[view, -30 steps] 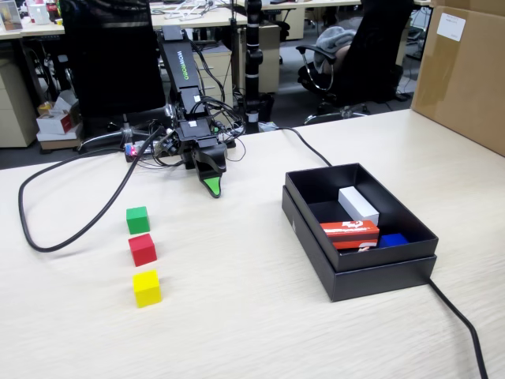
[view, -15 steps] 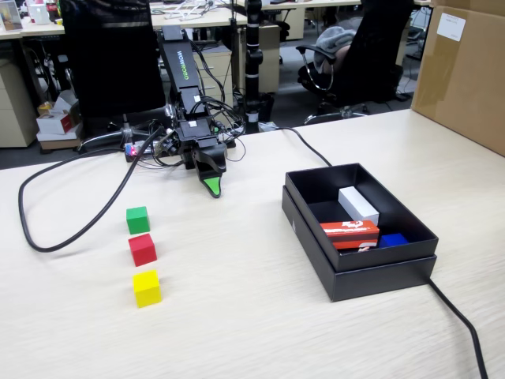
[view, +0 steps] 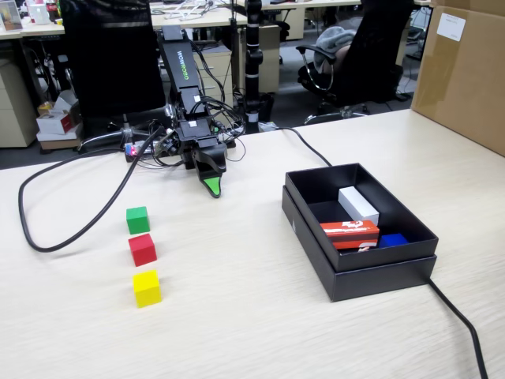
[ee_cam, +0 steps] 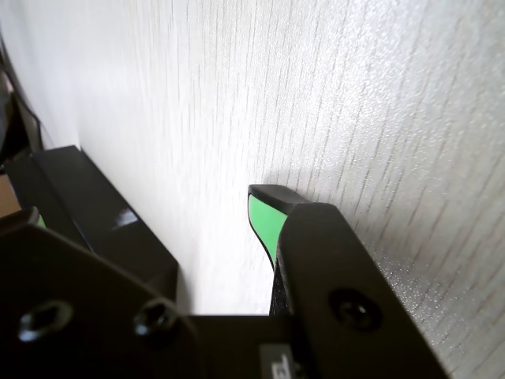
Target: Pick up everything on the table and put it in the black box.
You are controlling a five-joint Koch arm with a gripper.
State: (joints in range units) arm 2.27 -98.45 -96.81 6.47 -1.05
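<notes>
Three small cubes sit in a column on the table [view: 237, 316], at the left of the fixed view: the yellow cube [view: 147, 288] nearest the camera, the red cube [view: 143, 249] just beyond it, the green cube [view: 138, 219] beyond that. Each stands apart from its neighbour. They look like plain, hard-edged blocks of equal size with matte faces, so they should give flat sides for a pinch. The tabletop is pale beige with a fine wood grain, which the wrist view shows close up.

To the right lies the black box [view: 371, 278], shallow, matte cardboard with a stepped double rim. Inside it are a white oblong block [view: 357, 204], a red-and-white packet [view: 349, 232] and something blue [view: 393, 239], partly hidden.

Farther back, the gripper [view: 212, 188] points down at the table, well apart from the cubes and holding nothing. In both views only one green-padded tip shows clearly, so I cannot tell how wide the jaws stand.

As I judge it, no cube has been picked yet; all three are still outside the box. The next move calls for swinging toward the cube column, likely the green one as nearest the arm, opening wide enough to straddle it, and descending squarely.

A black cable [view: 71, 229] loops across the table behind the cubes, and a brown carton [view: 461, 71] stands at far right.
</notes>
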